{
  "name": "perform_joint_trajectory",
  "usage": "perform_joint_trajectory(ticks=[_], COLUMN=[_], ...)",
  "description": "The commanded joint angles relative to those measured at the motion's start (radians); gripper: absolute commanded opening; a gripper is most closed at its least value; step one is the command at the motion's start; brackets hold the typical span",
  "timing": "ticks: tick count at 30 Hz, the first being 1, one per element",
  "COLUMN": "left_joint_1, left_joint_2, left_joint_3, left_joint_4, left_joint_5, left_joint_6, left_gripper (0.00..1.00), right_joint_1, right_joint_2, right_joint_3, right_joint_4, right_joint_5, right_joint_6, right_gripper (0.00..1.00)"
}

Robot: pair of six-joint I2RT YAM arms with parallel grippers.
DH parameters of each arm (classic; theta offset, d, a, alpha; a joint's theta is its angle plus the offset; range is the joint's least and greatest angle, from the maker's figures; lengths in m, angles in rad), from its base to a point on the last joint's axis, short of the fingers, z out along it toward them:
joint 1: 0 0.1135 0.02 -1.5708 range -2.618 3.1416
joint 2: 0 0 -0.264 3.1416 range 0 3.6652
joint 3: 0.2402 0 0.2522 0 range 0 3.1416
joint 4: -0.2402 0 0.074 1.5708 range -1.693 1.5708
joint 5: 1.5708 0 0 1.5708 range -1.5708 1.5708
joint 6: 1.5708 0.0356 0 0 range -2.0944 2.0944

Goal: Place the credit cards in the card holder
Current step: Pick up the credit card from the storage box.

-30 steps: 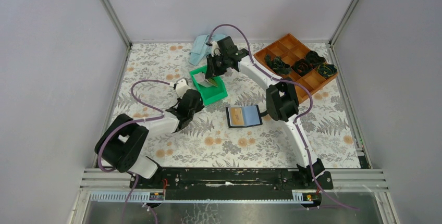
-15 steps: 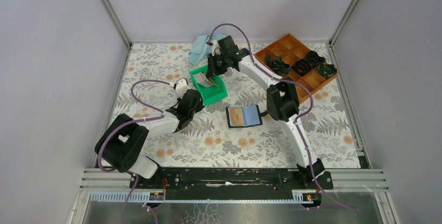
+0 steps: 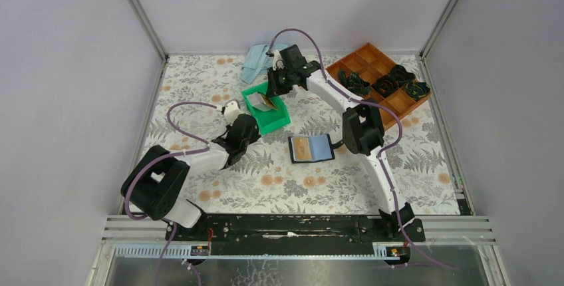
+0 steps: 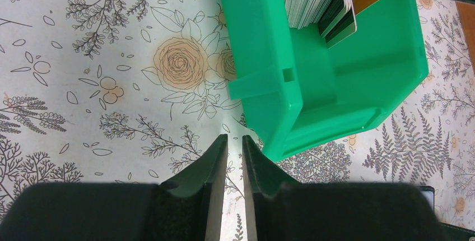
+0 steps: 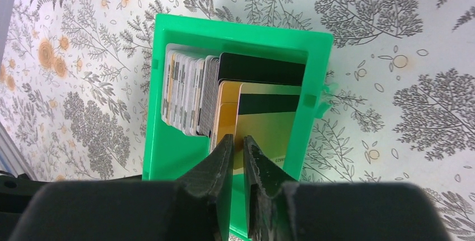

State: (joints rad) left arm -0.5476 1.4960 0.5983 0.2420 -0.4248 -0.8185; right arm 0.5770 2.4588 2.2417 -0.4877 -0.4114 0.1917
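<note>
Right hand (image 5: 236, 139): jaws almost closed astride the top edge of the front gold card (image 5: 268, 123); firm pinch unconfirmed. Credit cards (image 5: 190, 92) stand in the green bin (image 5: 235, 25). Lift straight up, one card only; the open card holder (image 3: 311, 147) lies near on the surface (image 3: 279, 186).

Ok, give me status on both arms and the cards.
Left gripper barely open, empty, near green bin. Right gripper narrowed at gold card in the bin, hold unconfirmed. Card holder open mid-table. No obstruction seen between them.
</note>
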Motion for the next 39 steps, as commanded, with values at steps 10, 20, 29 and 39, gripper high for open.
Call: perform_joint_trajectory(ticks=[10,20,29,39], left_joint_1=[0.009,0.008,0.008,0.009], left_joint_2=[-0.001,0.004,0.007,0.010], left_joint_3=[0.020,0.009,0.001,-0.001], left_joint_4=[0.056,0.065,0.074,0.075], left_joint_5=[0.001,0.000,-0.004,-0.005], left_joint_6=[0.007,0.004,0.000,-0.004], left_gripper=[0.22,0.22,0.22,0.22], right_joint_1=[0.026,0.082,0.108,0.116], right_joint_2=[-0.070,-0.022,0.010,0.009], right_joint_3=[0.024,0.075,0.103,0.103], right_joint_4=[-0.065,-0.118,-0.150,-0.130], right_joint_5=[0.200,0.374,0.505,0.542], right_joint_6=[-0.124,-0.193,-0.227,-0.234], right_gripper=[0.17,0.17,0.17,0.09])
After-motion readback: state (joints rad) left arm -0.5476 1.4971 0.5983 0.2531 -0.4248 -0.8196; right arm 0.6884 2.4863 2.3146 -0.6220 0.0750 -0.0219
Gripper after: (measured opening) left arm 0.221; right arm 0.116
